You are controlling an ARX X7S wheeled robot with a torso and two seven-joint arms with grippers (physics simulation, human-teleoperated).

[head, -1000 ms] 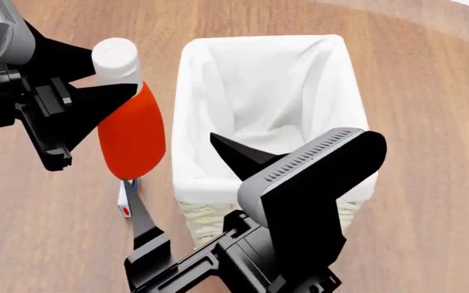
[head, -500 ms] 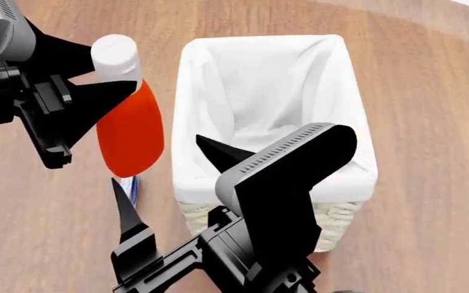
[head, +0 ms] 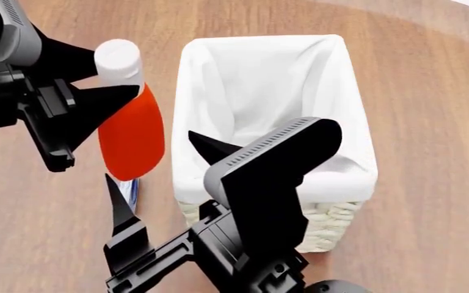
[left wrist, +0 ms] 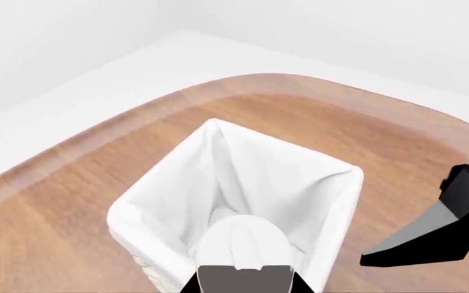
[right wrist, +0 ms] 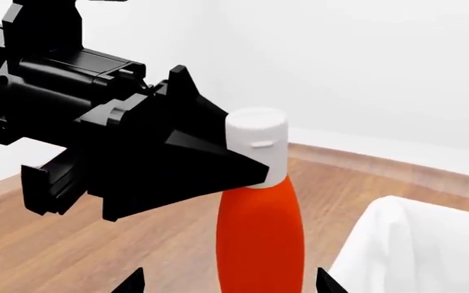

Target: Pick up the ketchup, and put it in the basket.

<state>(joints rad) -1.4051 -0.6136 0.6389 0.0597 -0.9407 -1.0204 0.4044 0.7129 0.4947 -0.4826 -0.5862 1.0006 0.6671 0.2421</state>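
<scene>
Ketchup hangs above the wooden table, upright with its white cap on top, pinched at the neck by the left gripper. Both black fingers of that claw press against the bottle just under the cap, 1 on each side, so it is clenched on the bottle; the right wrist view shows the same grip, a pointed black fingertip touching the neck where the white cap meets the orange-red body. The bottle's base is clear of the tabletop and just beside the basket, outside its near-left long side and not over the opening.

Inside the basket the white cloth liner folds over the rim, and a strip of woven wicker shows at the near end. From the left wrist view the cap sits low in the middle of the picture with the lined basket beyond it, near the table's rounded edge.

Closer to me, the right gripper reaches in low in front of the basket. Its 2 pointed fingers stand spread well apart, 1 near the basket's near-left corner and 1 below the bottle's base, gripping nothing. A small white and blue object lies on the table under the bottle, mostly hidden.
</scene>
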